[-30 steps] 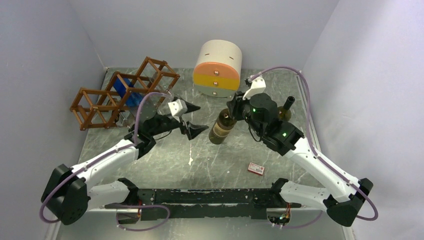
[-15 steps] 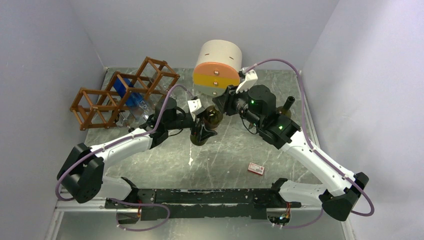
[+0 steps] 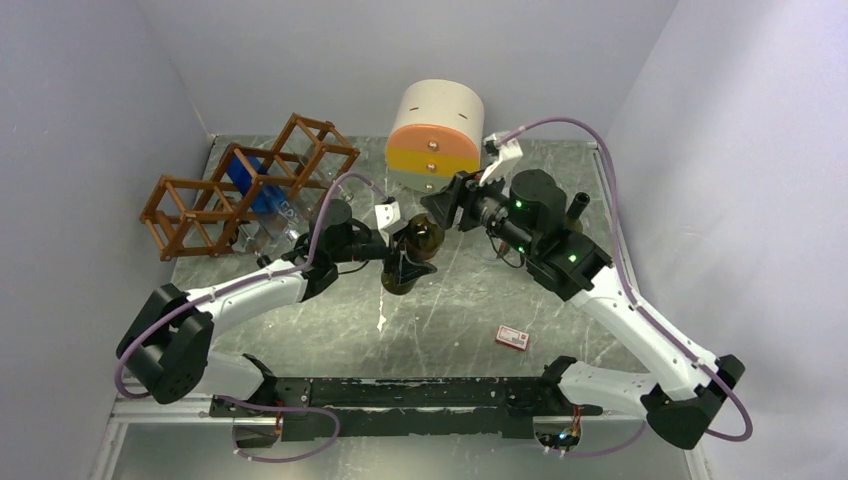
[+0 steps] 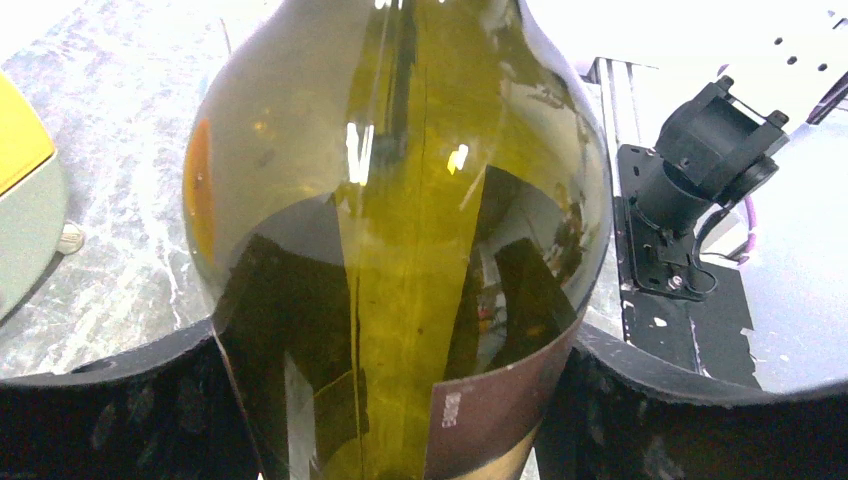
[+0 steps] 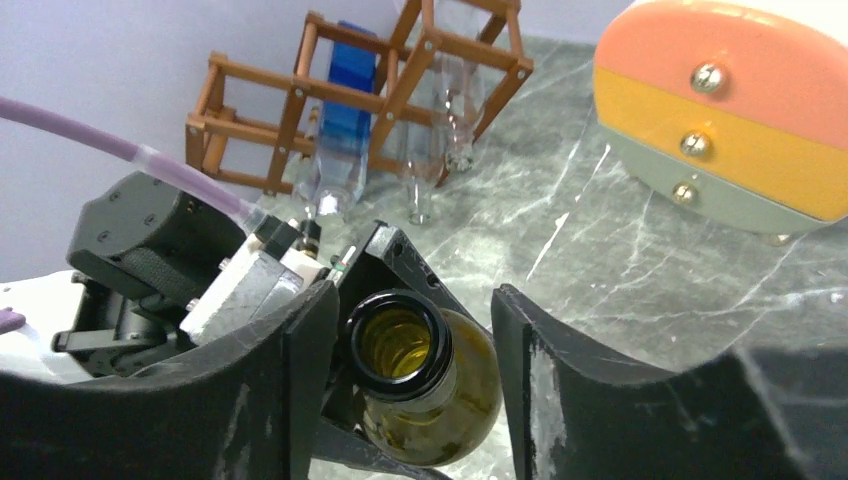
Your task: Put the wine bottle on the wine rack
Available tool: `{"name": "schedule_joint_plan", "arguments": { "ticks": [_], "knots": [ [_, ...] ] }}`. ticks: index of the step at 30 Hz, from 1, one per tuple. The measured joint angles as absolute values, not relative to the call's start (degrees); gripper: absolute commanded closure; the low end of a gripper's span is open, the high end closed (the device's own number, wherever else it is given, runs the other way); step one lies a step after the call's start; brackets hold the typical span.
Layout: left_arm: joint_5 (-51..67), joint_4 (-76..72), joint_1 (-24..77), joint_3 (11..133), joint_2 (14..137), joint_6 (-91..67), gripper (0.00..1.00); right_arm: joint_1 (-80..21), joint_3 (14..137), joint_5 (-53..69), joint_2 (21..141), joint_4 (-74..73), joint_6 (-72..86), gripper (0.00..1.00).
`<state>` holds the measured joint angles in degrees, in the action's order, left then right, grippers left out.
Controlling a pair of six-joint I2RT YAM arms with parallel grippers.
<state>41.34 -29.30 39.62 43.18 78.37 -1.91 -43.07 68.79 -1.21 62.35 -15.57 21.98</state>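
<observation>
- The left gripper [image 3: 403, 262] is clamped on the body of the wine bottle [image 3: 418, 240]; up close, its fingers [image 4: 100, 420] press the green glass on both sides.
- The right gripper [image 5: 412, 305] is spread wide, one finger either side of the bottle's open mouth, gripping nothing.
- The bottle is held up over mid-table [image 3: 450, 310], tilted, just in front of the round drawer cabinet [image 3: 436, 140].
- The wine rack [image 3: 240, 185] stands off to the left, well apart from it, with a few clear bottles in its cells.
</observation>
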Motion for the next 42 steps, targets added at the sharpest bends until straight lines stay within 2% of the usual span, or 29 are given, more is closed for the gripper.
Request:
{"name": "schedule_joint_plan", "arguments": {
  "ticks": [4,7,18,25,30,34,42],
  "knots": [
    [41.5,-27.9,39.6,43.4,78.5,1.6,0.93,-42.4,69.3,-1.2,59.6,-15.4,21.6,0.28],
    [39.7,-20.6,39.7,45.8,78.5,8.8,0.93,-42.4,69.3,-1.0,58.2,-14.9,21.4,0.28],
    [21.3,0.5,41.1,50.0,69.3,40.6,0.93,-42.3,70.6,-2.4,58.2,-20.8,15.9,0.27],
    [9.2,0.7,44.9,43.5,61.1,59.0,0.93,-42.3,70.6,-1.7,54.9,-26.3,13.6,0.27],
    [4.5,0.9,47.7,38.4,59.8,69.4,0.93,-42.3,67.6,7.5,54.8,-27.4,11.0,0.27],
    [2.4,1.3,48.5,35.1,59.1,74.2,0.93,-42.3,64.6,13.5,57.3,-29.1,9.8,0.27],
    [1.0,0.0,48.6,31.6,56.3,78.9,0.93,-43.8,59.0,17.8,59.2,-32.2,9.1,0.28]
  ]
}}
